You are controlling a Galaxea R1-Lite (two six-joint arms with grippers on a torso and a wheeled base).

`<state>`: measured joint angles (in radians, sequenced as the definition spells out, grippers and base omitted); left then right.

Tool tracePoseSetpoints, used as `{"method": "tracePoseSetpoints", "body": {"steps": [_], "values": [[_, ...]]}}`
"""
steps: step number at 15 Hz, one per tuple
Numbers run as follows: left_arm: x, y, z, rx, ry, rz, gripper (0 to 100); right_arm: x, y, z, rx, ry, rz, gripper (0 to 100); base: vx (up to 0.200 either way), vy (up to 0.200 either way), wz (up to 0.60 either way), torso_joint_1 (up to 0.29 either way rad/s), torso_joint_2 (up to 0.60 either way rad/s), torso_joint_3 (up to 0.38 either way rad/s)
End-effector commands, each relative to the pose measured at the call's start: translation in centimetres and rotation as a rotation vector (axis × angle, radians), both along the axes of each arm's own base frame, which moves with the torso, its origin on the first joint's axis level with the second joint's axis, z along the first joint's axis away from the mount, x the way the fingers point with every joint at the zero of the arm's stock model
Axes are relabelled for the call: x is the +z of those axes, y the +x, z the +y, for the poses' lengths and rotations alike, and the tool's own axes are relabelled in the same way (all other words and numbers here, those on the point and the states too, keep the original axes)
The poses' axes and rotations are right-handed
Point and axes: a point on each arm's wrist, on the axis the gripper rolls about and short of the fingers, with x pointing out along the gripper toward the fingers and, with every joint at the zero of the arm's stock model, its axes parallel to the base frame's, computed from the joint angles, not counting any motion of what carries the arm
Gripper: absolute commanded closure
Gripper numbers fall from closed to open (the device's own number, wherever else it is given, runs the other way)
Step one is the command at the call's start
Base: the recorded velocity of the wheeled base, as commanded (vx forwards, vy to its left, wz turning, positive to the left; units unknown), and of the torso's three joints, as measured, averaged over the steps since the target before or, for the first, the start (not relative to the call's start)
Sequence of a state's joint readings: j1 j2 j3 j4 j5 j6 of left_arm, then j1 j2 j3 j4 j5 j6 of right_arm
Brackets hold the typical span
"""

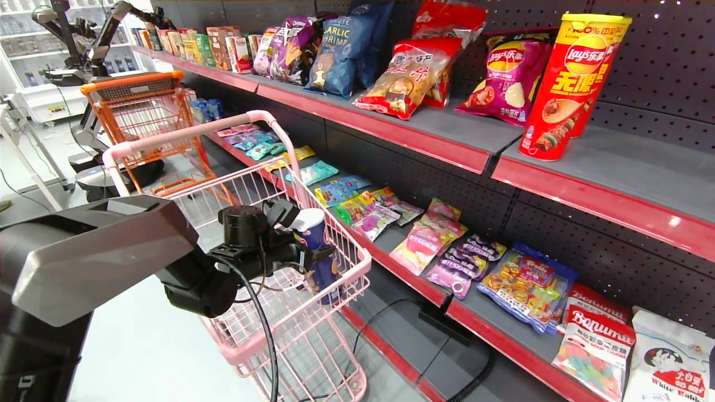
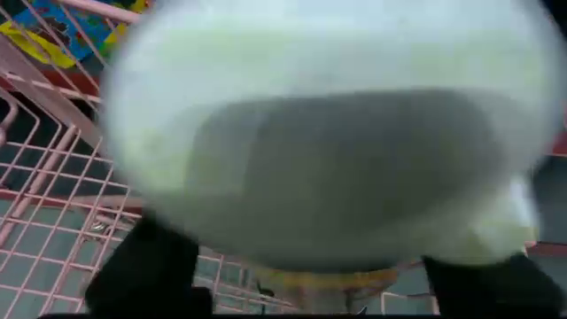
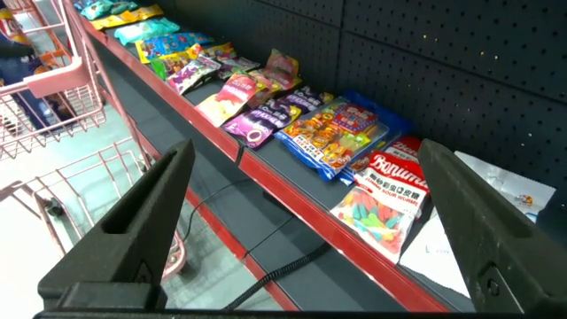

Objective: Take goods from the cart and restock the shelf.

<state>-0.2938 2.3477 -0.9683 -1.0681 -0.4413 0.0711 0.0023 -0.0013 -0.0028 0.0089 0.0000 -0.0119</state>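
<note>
The left tool (image 1: 306, 254) is closing on a blue can (image 1: 317, 240) with a white lid, around the body. The can stands close to upright, lid on top, so its long axis runs roughly vertical. It stands inside the pink cart (image 1: 190, 133), just within the cart's shelf-side rim.

From the left tool, the shelving lies to the robot's right and forward. The upper shelf (image 1: 631, 162) sits above the tool's level. A red tube (image 1: 570, 84) stands upright on it, with bare board beside the tube. This is judged the likely target, so the coming move calls for a lift up and to the right with the can kept upright.

The right tool (image 3: 301, 230) is spread wide with nothing in it. It hangs above the lower shelf (image 3: 266, 182), near the candy bags (image 3: 341, 128).
</note>
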Motion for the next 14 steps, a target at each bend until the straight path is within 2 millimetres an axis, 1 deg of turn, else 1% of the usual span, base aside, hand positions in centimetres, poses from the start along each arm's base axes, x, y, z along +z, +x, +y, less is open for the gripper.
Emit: {"method": "tracePoseSetpoints", "body": {"steps": [1, 3, 5, 6, 7, 8, 9, 10, 11, 12, 13, 14], "values": [[-0.2, 0.0, 0.0, 0.000, 0.002, 0.004, 100, 0.0, 0.0, 0.0, 0.001, 0.000, 0.001, 0, 0.000, 0.000, 0.00, 0.000, 0.00, 0.000], [-0.4, -0.2, 0.0, 0.000, 0.003, 0.011, 100, 0.0, 0.0, 0.0, -0.001, 0.001, 0.001, 0, 0.000, 0.000, 0.00, 0.000, 0.00, 0.000], [4.5, -1.2, 1.5, 0.048, -0.022, -0.060, 100, 0.0, 0.0, 0.0, 0.001, 0.001, 0.001, 0, 0.000, 0.000, 0.00, 0.000, 0.00, 0.000], [9.4, -2.5, 2.9, 0.090, -0.066, -0.064, 100, 0.0, 0.0, 0.0, -0.001, 0.004, 0.001, 0, 0.000, 0.000, 0.00, 0.000, 0.00, 0.000], [13.7, -4.4, 5.0, 0.138, -0.087, -0.069, 100, 0.0, 0.0, 0.0, 0.001, 0.007, 0.003, 0, 0.000, 0.000, 0.00, 0.000, 0.00, 0.000], [17.1, -6.3, 6.9, 0.178, -0.093, -0.099, 100, 0.0, 0.0, 0.0, 0.001, 0.007, 0.003, 0, 0.000, 0.000, 0.00, 0.000, 0.00, 0.000], [20.0, -8.5, 8.5, 0.215, -0.103, -0.150, 100, 0.0, 0.0, 0.0, 0.001, 0.007, 0.003, 0, 0.000, 0.000, 0.00, 0.000, 0.00, 0.000], [22.6, -10.9, 10.0, 0.254, -0.110, -0.202, 100, 0.0, 0.0, 0.0, 0.001, 0.007, 0.003, 0, 0.000, 0.000, 0.00, 0.000, 0.00, 0.000], [24.7, -13.5, 11.4, 0.299, -0.112, -0.253, 100, 0.0, 0.0, 0.0, 0.001, 0.009, 0.003, 0, 0.000, 0.000, 0.00, 0.000, 0.00, 0.000], [25.6, -15.1, 12.1, 0.325, -0.112, -0.276, 100, 0.0, 0.0, 0.0, 0.001, 0.009, 0.003, 0, 0.000, 0.000, 0.00, 0.000, 0.00, 0.000], [26.4, -17.5, 12.9, 0.359, -0.110, -0.298, 100, 0.0, 0.0, 0.0, 0.001, 0.009, 0.003, 0, 0.000, 0.000, 0.00, 0.000, 0.00, 0.000], [27.2, -21.6, 13.8, 0.416, -0.086, -0.333, 100, 0.0, 0.0, 0.0, 0.001, 0.009, 0.003, 0, 0.000, 0.000, 0.00, 0.000, 0.00, 0.000]]}}
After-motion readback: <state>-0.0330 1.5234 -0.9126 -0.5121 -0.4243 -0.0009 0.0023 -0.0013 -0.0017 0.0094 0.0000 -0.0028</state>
